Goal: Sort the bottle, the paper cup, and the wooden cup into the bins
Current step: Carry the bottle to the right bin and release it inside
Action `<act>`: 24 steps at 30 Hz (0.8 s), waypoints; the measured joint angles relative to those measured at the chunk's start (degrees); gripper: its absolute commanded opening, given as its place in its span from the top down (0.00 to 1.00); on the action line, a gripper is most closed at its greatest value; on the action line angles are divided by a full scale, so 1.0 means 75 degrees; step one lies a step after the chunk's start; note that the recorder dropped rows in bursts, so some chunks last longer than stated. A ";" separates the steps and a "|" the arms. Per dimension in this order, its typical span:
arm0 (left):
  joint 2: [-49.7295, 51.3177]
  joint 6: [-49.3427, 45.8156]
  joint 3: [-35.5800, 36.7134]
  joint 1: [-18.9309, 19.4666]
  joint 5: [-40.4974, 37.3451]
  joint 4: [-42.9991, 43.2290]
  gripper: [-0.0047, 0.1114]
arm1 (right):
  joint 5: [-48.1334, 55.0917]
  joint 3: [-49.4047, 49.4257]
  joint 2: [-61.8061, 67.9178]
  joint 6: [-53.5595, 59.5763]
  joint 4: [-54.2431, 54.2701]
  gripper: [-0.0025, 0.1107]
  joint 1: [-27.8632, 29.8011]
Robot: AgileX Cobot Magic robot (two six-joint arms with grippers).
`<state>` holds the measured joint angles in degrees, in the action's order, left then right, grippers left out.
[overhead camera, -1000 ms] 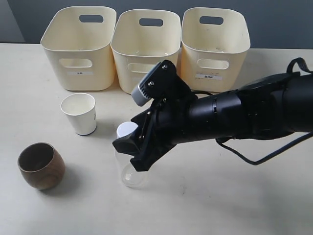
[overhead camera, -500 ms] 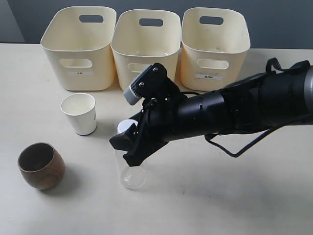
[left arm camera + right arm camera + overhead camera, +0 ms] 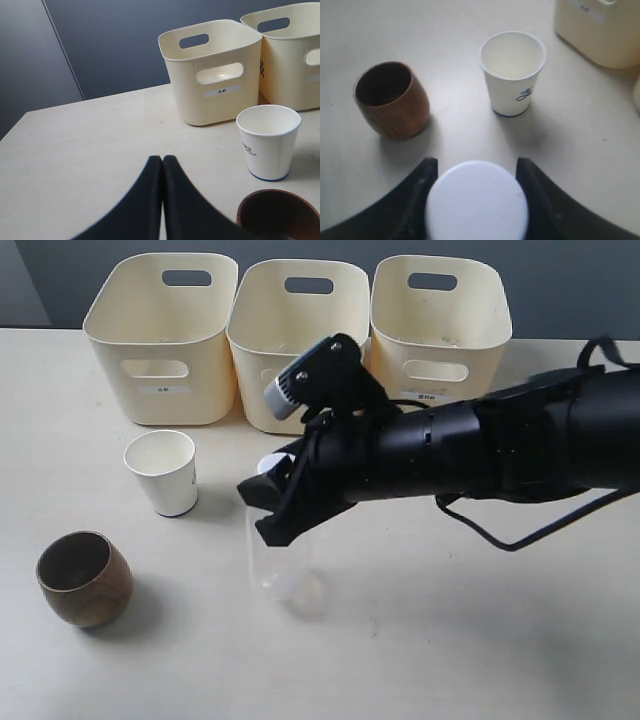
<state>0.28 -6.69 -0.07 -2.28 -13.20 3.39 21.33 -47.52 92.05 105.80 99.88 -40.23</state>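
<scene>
My right gripper (image 3: 272, 508) reaches across the middle and is shut on the clear bottle (image 3: 279, 562) just below its white cap (image 3: 476, 200). The bottle hangs upright, a little above the table. In the right wrist view the cap sits tight between the two black fingers (image 3: 421, 186). The white paper cup (image 3: 162, 472) stands left of the bottle, and the brown wooden cup (image 3: 84, 578) stands nearer the front left. My left gripper (image 3: 162, 161) is shut on nothing, held back at the near left, clear of the wooden cup (image 3: 278, 215) and the paper cup (image 3: 268, 141).
Three cream bins stand in a row at the back: left bin (image 3: 163, 335), middle bin (image 3: 298, 340), right bin (image 3: 438, 325). The right arm's black body stretches in from the right, in front of the middle and right bins.
The right gripper has risen and drifted slightly right with the bottle, whose base has left the table. Both cups stay where they were.
</scene>
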 measured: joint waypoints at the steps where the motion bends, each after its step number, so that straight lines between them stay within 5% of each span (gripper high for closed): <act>1: 0.0000 0.0000 0.0000 0.0000 0.0000 0.0000 0.96 | -0.0162 0.0000 -0.0107 -0.0061 0.0000 0.98 0.0000; 12: 0.0000 0.0000 0.0000 0.0000 0.0000 0.0000 0.96 | -0.1889 0.0000 -0.1308 -0.0380 0.0012 0.98 0.0000; 24: 0.0000 0.0000 0.0000 0.0000 0.0000 0.0000 0.96 | -0.5518 0.0000 -0.1871 -0.1683 -0.0597 0.98 0.0000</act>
<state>0.28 -6.69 -0.07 -2.28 -13.20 3.39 -20.06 -47.52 78.02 93.18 95.41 -40.23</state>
